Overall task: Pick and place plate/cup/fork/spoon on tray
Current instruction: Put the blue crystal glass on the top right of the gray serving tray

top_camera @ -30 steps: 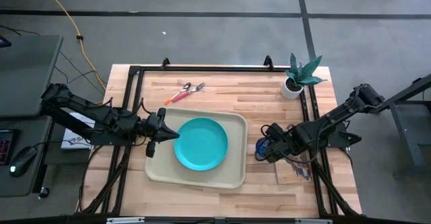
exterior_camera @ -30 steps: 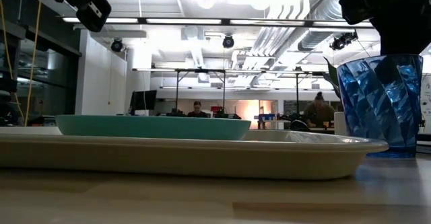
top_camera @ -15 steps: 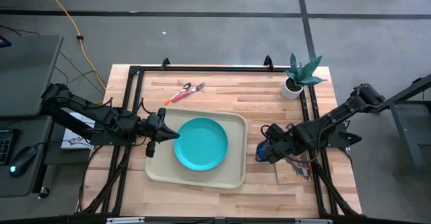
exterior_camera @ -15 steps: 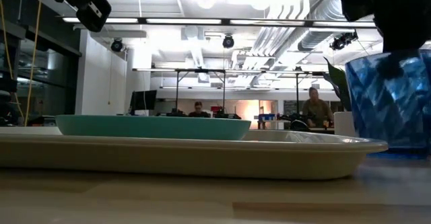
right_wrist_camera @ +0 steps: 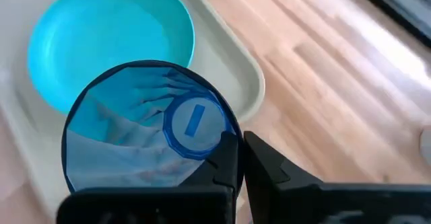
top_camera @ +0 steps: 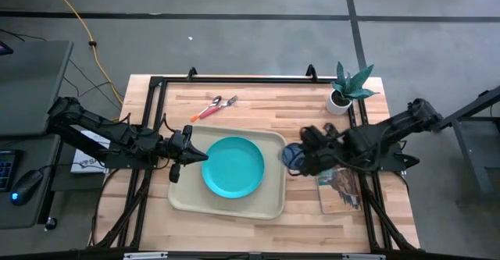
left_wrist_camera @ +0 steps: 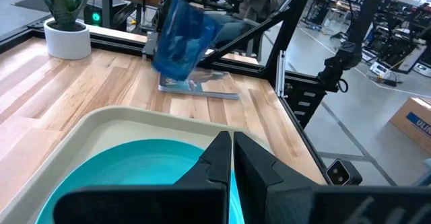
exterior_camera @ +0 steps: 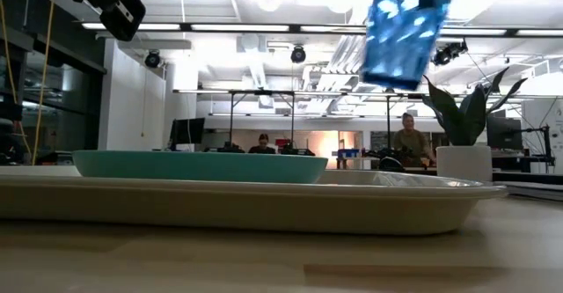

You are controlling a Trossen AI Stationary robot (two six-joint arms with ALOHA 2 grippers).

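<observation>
The blue cup (top_camera: pixel 292 157) is held by my right gripper (top_camera: pixel 306 155) in the air at the beige tray's (top_camera: pixel 187 201) right rim. It shows high in the low view (exterior_camera: pixel 400 25) and tilted in the left wrist view (left_wrist_camera: pixel 180 39). The turquoise plate (top_camera: pixel 233 166) lies flat on the tray. My left gripper (top_camera: pixel 205 157) is shut and empty above the plate's left edge. A fork and a spoon (top_camera: pixel 215 105) lie on the table beyond the tray. My right gripper holds the cup by its rim and wall (right_wrist_camera: pixel 217 138) on the side toward the table's right, one finger seemingly inside and one outside. The fingers come from the table's right, slanting down. The cup is lifted clear of the table and tilted, its mouth up.
A white pot with a green plant (top_camera: pixel 344 92) stands at the far right corner. A printed magazine (top_camera: pixel 341 188) lies on the table under my right arm. Bare wood lies along the table's near edge and between the tray and the magazine.
My right gripper has lifted the cup off the table by the magazine and carried it up and toward the table's left, to the tray's right rim. The cup has tipped from upright to tilted.
</observation>
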